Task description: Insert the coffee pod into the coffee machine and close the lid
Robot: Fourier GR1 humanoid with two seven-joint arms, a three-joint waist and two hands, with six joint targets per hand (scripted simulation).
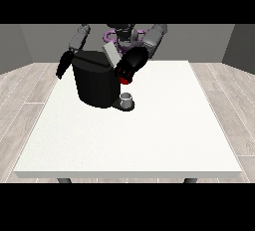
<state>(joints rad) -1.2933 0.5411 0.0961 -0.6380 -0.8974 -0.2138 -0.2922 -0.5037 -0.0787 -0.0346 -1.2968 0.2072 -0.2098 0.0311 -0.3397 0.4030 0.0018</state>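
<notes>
A: What are the fingers doing on the hand at the view's right [130,65]?

B: I cannot tell whether they are spread or curled; the hand reads as one dark mass. It sits at the top front edge of the coffee machine [95,83], with a red thing at the machine [124,79] just below it.

A: And beside it?

B: Just up and to the view's left of that hand, the grey lid [110,54] stands tilted open. My guess is the hand hovers there because the opening under the lid is where a pod goes.

A: The other one?

B: The hand at the view's left [62,68] hangs well apart, off the machine's far side, by the edge of the white table [149,140]. Its fingers look fairly straight, pointing down, holding nothing.

A: Where is the pod?

B: I can't plainly see it. Below the first hand a small grey thing [127,97] stands on the machine's base; I cannot say whether that is the pod.
</notes>
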